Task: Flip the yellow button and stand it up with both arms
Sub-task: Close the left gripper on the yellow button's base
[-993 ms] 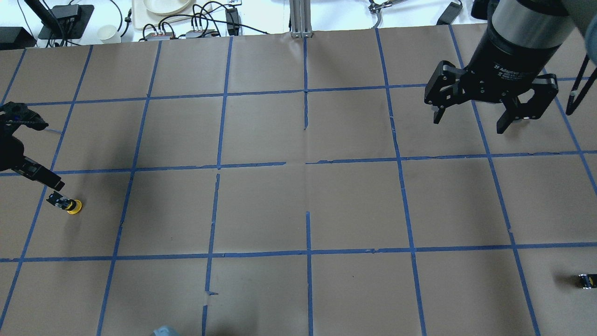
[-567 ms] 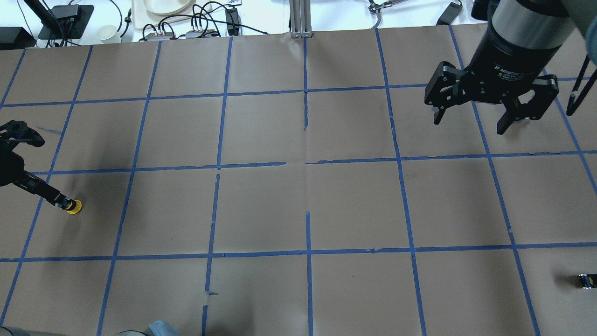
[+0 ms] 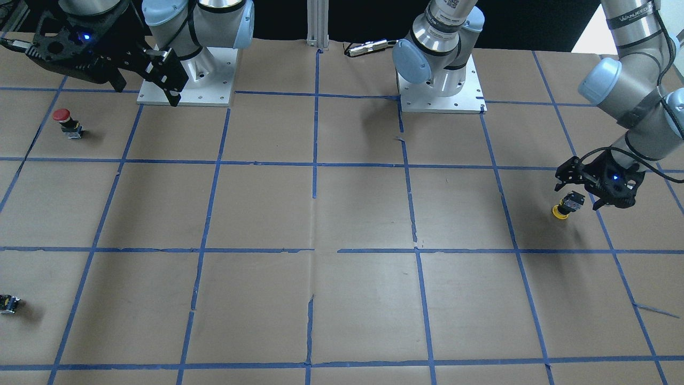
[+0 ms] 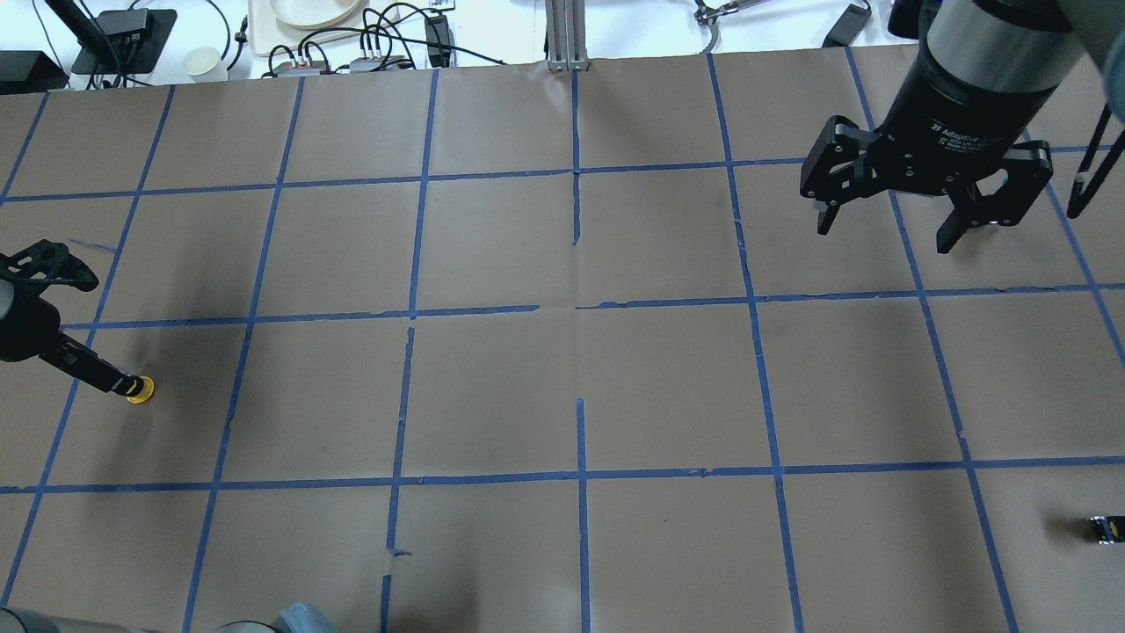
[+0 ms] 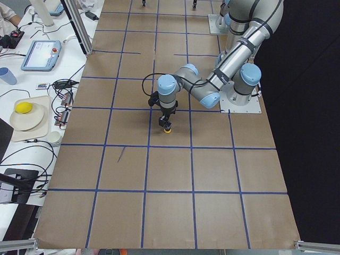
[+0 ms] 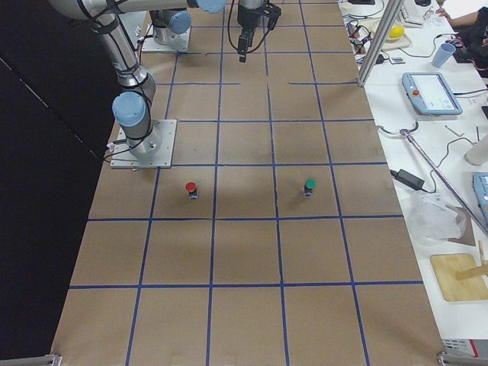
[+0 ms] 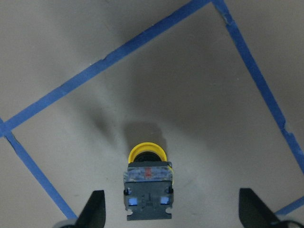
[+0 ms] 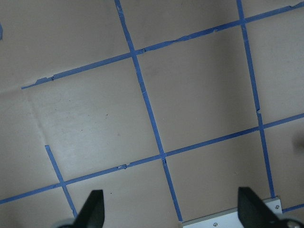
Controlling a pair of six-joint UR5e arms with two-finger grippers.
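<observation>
The yellow button (image 3: 565,206) stands upside down on the brown paper, with its cap pointing away from my left gripper (image 3: 578,195). In the left wrist view the button (image 7: 147,183) sits between the two open fingers, with a gap on each side. In the overhead view only the yellow cap (image 4: 140,388) shows. One finger of the left gripper (image 4: 107,336) covers the button's body there. My right gripper (image 4: 883,236) hangs open and empty high over the far right of the table. It also shows in the front view (image 3: 144,92).
A red-capped button (image 3: 63,118) stands near the right arm's base. A green-capped button (image 6: 309,185) stands further out. A tiny dark block with a yellow spot (image 4: 1103,527) lies at the near right edge. Blue tape lines grid the paper.
My left gripper has come down and in over the yellow button, so its finger now hides the button's body in the overhead view. The button and the right arm have not moved.
</observation>
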